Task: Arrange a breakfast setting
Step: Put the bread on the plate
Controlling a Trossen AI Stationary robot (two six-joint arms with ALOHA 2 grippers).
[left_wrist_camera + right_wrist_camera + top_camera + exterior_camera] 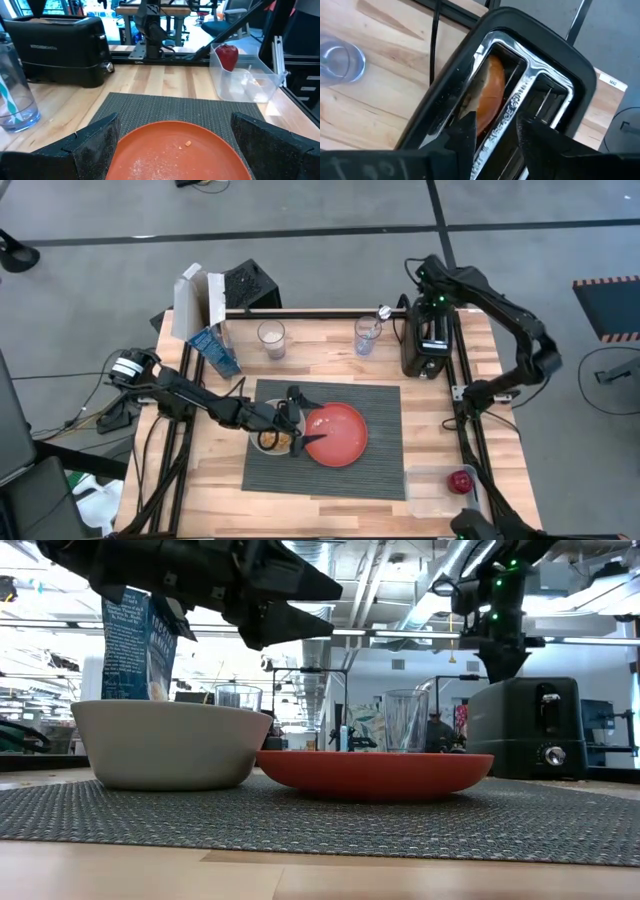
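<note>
A dark grey ribbed placemat (380, 470) lies mid-table. On it a pale grey bowl (165, 745) stands beside a red-orange plate (340, 435), which also shows in the low view (375, 772) and the left wrist view (175, 155). My left gripper (300, 430) hovers open over the plate's near-bowl edge, clear above both in the low view (325, 605). A small red round item (460, 479) sits in a clear tub. A metal spoon (382, 313) stands in a glass. My right gripper (495, 130) is open over the black toaster's slot (492, 95), which holds a brown slice. My left gripper touches nothing. My right gripper points down at the toaster's top; its fingertips (467, 125) stand by the slice in the slot (487, 100), and I cannot tell whether they touch it.
The black toaster (428, 345) stands at the far right. Two clear glasses (270, 338) (367, 335) and a blue carton (215, 352) stand along the far side. The clear tub (245, 75) sits at the near right corner. Bare wood lies near the front edge.
</note>
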